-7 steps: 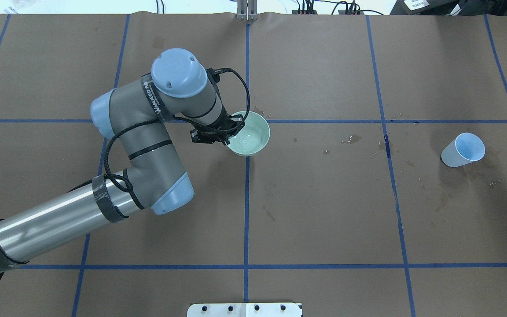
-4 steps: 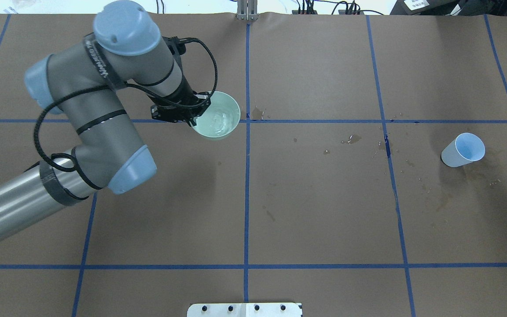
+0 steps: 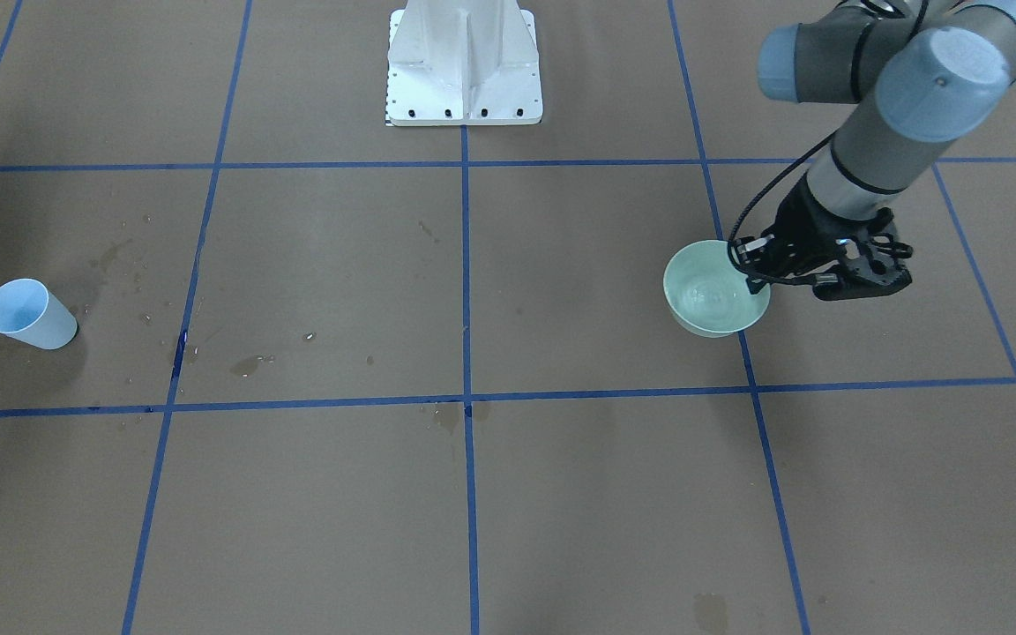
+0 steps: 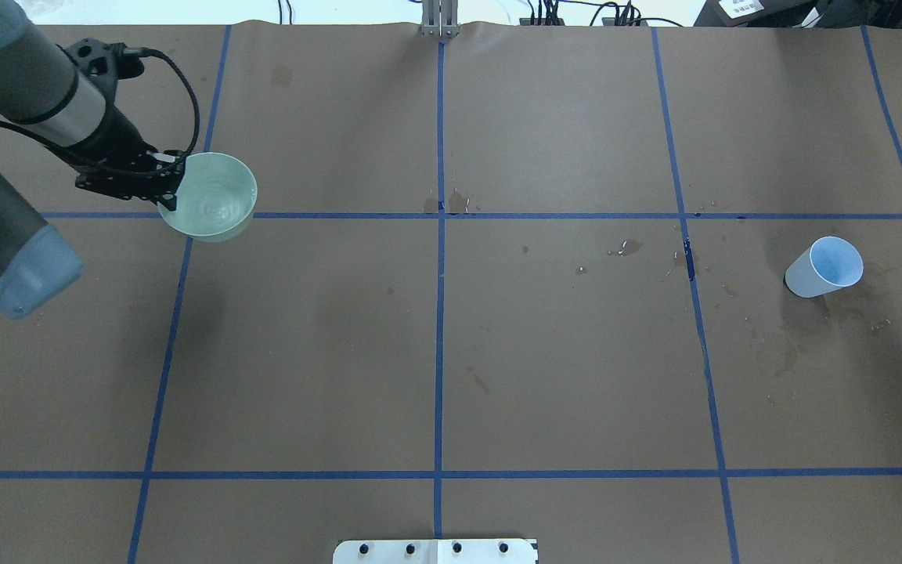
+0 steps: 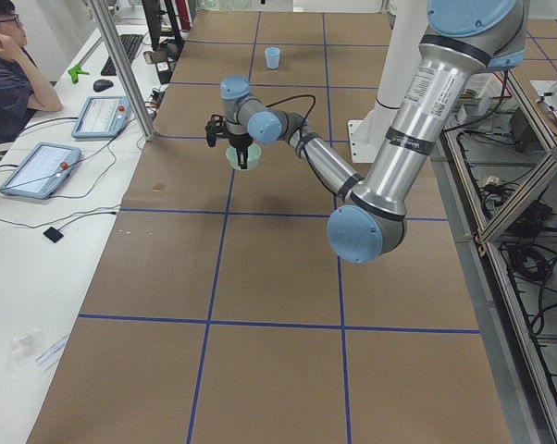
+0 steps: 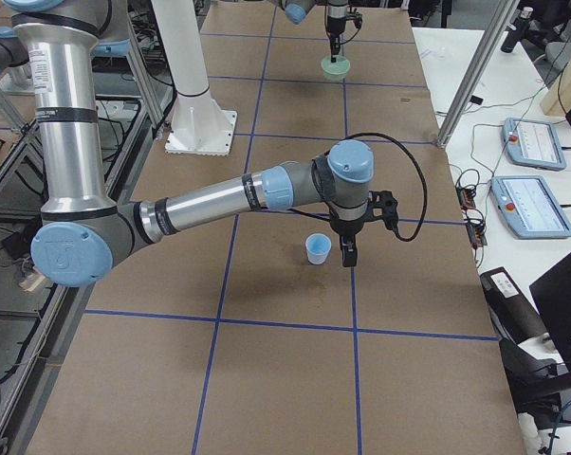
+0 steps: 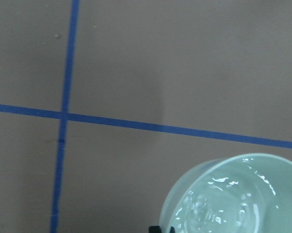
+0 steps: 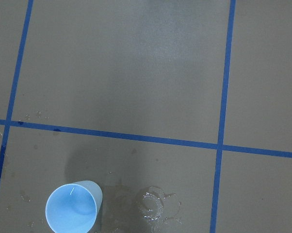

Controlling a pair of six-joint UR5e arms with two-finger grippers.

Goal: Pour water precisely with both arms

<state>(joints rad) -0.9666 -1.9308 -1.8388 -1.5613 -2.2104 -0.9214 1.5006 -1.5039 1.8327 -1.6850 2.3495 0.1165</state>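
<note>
Left gripper [image 4: 167,186] pinches the rim of the pale green bowl [image 4: 212,196] at the bowl's 9 o'clock in the overhead view. One finger seems to sit inside the wall and one outside. In the bowl the water [image 7: 219,208] lies as a shiny, rippled pool, and the rim looks level. The bowl hangs well clear of the brown paper [image 4: 451,352].

From the bowl toward 3 o'clock we pass a scatter of wet spots [image 4: 627,247] near the table's middle. Well beyond them stands the blue cup [image 4: 825,268], upright with its mouth open upward. The right gripper [image 6: 348,256] stands just beside that cup and apart from it. Only the side view shows it, so we cannot tell how its jaws stand.

We judge that the pour turns on this gap. Bowl and cup are well apart along the 3 o'clock line, and the right gripper is by far the nearer to the cup.
</note>
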